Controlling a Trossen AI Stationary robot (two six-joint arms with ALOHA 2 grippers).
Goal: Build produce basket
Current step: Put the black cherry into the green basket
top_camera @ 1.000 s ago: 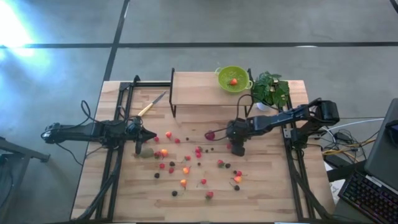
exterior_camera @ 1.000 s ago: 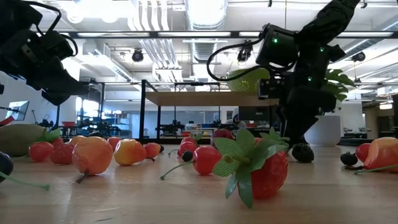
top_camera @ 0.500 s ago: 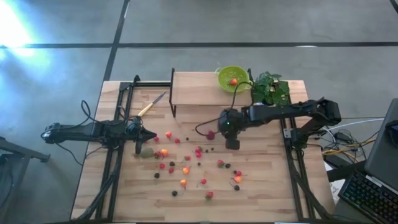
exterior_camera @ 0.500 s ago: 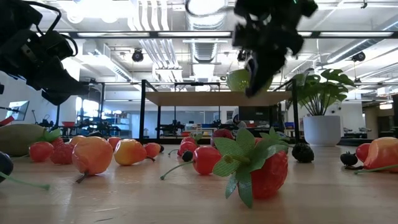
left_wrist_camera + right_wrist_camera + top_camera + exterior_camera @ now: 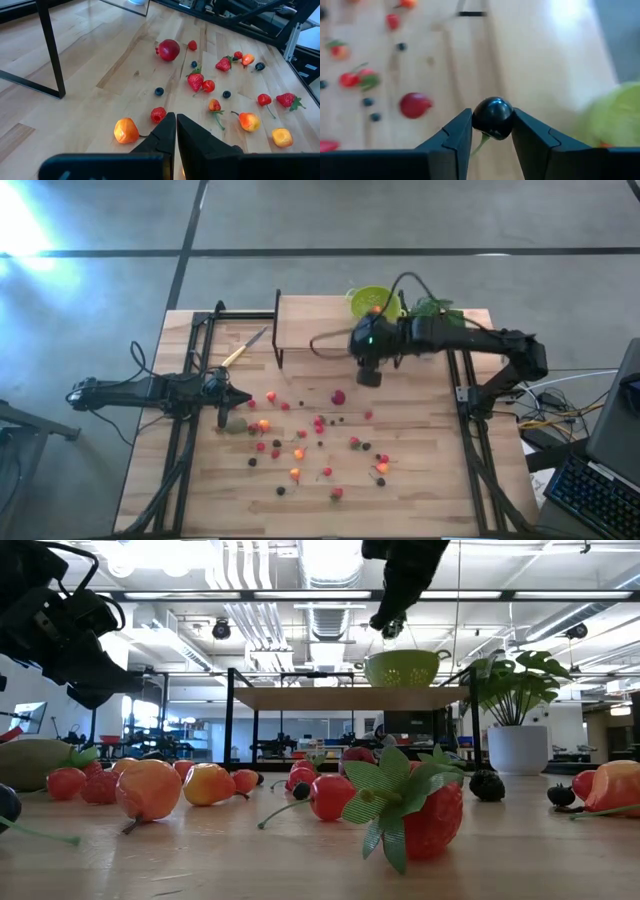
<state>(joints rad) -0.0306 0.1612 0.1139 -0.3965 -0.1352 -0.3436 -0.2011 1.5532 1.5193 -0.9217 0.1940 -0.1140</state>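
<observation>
Right tool (image 5: 492,131) clamped on a dark berry (image 5: 492,118), just at 8 o'clock of the basket (image 5: 374,302) holding one fruit; most produce (image 5: 300,452) remains on the surface (image 5: 420,480). Left tool (image 5: 176,131) together, idle.

Lime-green produce basket (image 5: 372,301) with an orange-red fruit inside – probably a strawberry, too small to tell. Glossy black berry (image 5: 492,117) with a pale green stem between the dark fingers of the right gripper (image 5: 492,131). Deep red round fruit (image 5: 338,396) at 7 o'clock from the basket. Scattered produce: red strawberry (image 5: 420,810) with green leaves, orange-yellow fruit (image 5: 126,130), dark blue berries (image 5: 159,91). Brownish-green kiwi (image 5: 235,423). Knife (image 5: 242,348) – yellow handle, silver blade. Light wood table (image 5: 430,480), black frame. Green plant (image 5: 512,675), white pot.
</observation>
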